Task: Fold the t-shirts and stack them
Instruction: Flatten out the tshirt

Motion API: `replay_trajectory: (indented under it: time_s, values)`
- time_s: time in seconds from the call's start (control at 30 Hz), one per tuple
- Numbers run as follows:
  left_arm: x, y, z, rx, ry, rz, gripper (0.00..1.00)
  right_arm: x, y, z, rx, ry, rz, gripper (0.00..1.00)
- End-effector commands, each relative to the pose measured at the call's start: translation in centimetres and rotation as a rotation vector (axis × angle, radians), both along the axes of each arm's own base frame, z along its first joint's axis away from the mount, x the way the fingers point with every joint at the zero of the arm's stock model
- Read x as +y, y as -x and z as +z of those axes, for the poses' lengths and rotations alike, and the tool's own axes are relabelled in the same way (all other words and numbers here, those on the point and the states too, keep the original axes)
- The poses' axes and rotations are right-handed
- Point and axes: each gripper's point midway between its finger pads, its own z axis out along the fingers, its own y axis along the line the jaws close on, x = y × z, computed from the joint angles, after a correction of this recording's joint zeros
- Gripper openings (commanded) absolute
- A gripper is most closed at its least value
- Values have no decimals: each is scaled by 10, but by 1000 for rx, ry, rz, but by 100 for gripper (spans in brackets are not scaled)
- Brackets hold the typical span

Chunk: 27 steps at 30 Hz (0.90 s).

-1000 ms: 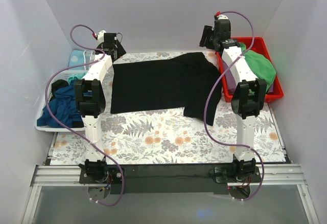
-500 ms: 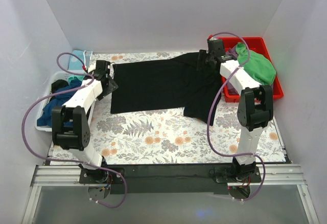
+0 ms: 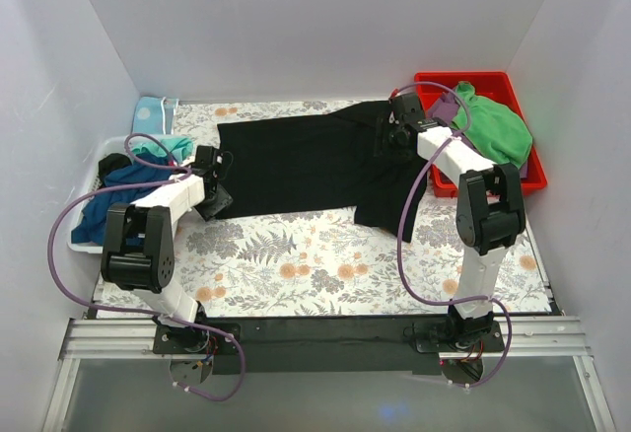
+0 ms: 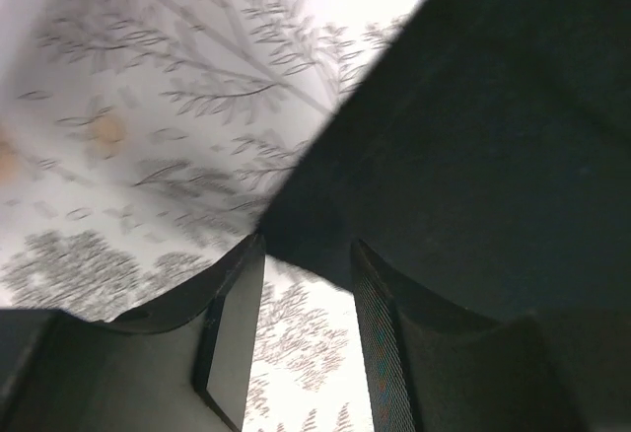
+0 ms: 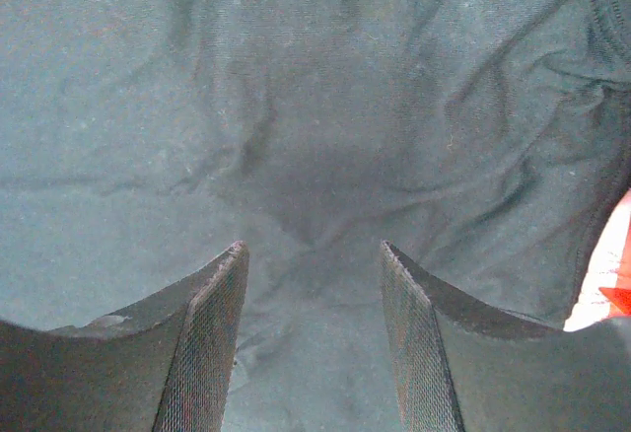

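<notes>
Just beyond the left gripper (image 4: 308, 247) jaws lies the black t-shirt (image 4: 473, 136) corner.

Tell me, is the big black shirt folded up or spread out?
Spread out. The black t-shirt lies wide and flat across the flowery mat, not bundled small.

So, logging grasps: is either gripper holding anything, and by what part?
Nothing held: left gripper open at a corner of the black shirt; right gripper open above it.

White links (image 3: 170, 195), black joint housings (image 3: 490, 213), looping purple cables (image 3: 399, 240), and black fingers (image 5: 202, 353) with ribbed inner pads.
</notes>
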Motion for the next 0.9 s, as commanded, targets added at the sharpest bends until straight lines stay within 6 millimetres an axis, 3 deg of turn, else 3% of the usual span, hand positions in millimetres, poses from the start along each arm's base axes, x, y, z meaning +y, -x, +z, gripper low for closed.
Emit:
replay_trajectory:
  time_s: [0.0, 0.37, 0.47, 0.57, 0.87]
  values:
    - [1, -12, -9, -26, 9, 27, 38, 5, -1, 33, -73, -35, 9, 61]
    - [14, 12, -29, 97, -66, 39, 45, 3, 2, 30, -63, -30, -4, 60]
    - [15, 16, -37, 136, -72, 28, 39, -1, 9, 27, -52, -20, -15, 59]
    - [15, 17, -38, 143, -74, 23, 26, -6, 15, 30, -55, -11, -29, 59]
    - [18, 9, -19, 107, -96, 18, 6, -31, 55, 24, -10, 61, -66, 59]
